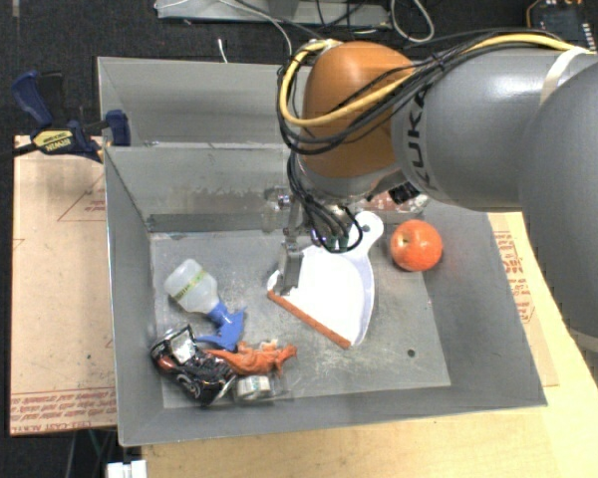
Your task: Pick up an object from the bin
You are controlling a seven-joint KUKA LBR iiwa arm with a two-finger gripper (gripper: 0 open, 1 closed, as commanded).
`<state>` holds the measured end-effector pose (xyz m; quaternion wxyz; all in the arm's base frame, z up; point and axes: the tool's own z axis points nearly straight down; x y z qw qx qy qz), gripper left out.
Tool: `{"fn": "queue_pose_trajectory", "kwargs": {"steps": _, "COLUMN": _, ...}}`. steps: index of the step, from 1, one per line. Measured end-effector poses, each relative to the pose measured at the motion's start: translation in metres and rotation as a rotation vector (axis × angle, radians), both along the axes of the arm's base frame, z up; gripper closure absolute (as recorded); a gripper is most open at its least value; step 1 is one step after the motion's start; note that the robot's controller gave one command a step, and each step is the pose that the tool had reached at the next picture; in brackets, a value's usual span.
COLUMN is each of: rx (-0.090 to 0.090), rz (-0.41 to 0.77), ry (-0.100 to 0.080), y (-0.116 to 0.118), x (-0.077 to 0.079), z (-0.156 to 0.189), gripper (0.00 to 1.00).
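At mid-bin the claw (291,271), its spread impossible to tell, hangs at the left corner of a white orange-edged scoop (341,289), with an orange ball (417,246) beyond and a heap (217,358) in the near-left corner.

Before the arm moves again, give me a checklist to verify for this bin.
1. Arm over a pickable thing: ok, its tip is at the left edge of the white dustpan, mid-bin.
2. Grip on the dustpan: cannot tell.
3. Round orange fruit apart from the dustpan: ok, it lies to its right with a gap.
4. White bottle apart from the dustpan: ok, it lies to its left.
5. Heap in the near-left corner out of the way: ok.
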<state>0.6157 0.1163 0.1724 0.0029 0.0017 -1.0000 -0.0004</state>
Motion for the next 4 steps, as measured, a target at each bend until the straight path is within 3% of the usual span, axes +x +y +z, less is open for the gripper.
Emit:
{"fn": "queue_pose_trajectory", "kwargs": {"steps": 1, "rx": 0.001, "rz": -0.004, "ry": -0.007, "y": -0.001, "x": 0.001, "z": 0.005, "gripper": 0.0}}
{"fn": "queue_pose_trajectory", "kwargs": {"steps": 2, "rx": 0.004, "rz": 0.028, "ry": -0.001, "y": 0.101, "x": -0.031, "z": -0.104, "gripper": 0.0}}
{"fn": "queue_pose_trajectory", "kwargs": {"steps": 3, "rx": 0.002, "rz": 0.075, "ry": -0.025, "y": 0.117, "x": -0.048, "z": -0.043, "gripper": 0.0}}
{"fn": "queue_pose_trajectory", "kwargs": {"steps": 4, "rx": 0.002, "rz": 0.028, "ry": -0.003, "y": 0.099, "x": -0.033, "z": -0.098, "gripper": 0.0}}
